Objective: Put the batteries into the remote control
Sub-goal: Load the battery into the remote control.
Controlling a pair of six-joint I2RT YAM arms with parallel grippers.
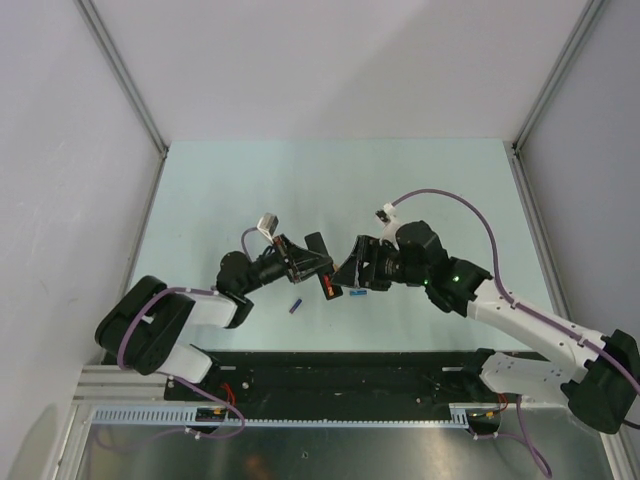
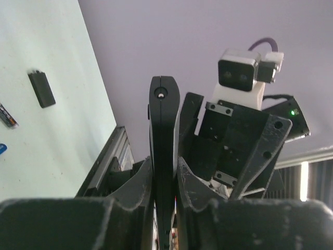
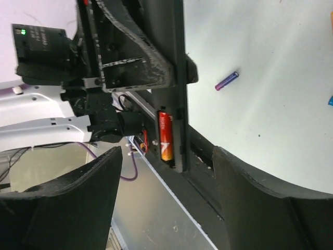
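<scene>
My left gripper (image 1: 308,264) is shut on the black remote control (image 1: 322,262) and holds it above the table, roughly flat. In the left wrist view the remote (image 2: 164,125) stands edge-on between my fingers (image 2: 143,182). In the right wrist view an orange-red battery (image 3: 165,136) lies in the remote's recess (image 3: 176,94); it shows red in the top view (image 1: 328,290). My right gripper (image 1: 349,270) is open and empty, its jaws wide apart close to the remote's lower end (image 3: 166,192). A purple battery (image 1: 295,305) lies on the table below.
A blue cell (image 1: 358,292) lies on the table under the right gripper. A small flat black cover (image 2: 41,88) and a dark battery (image 2: 8,115) lie on the table in the left wrist view. The purple battery (image 3: 227,81) shows beside the remote.
</scene>
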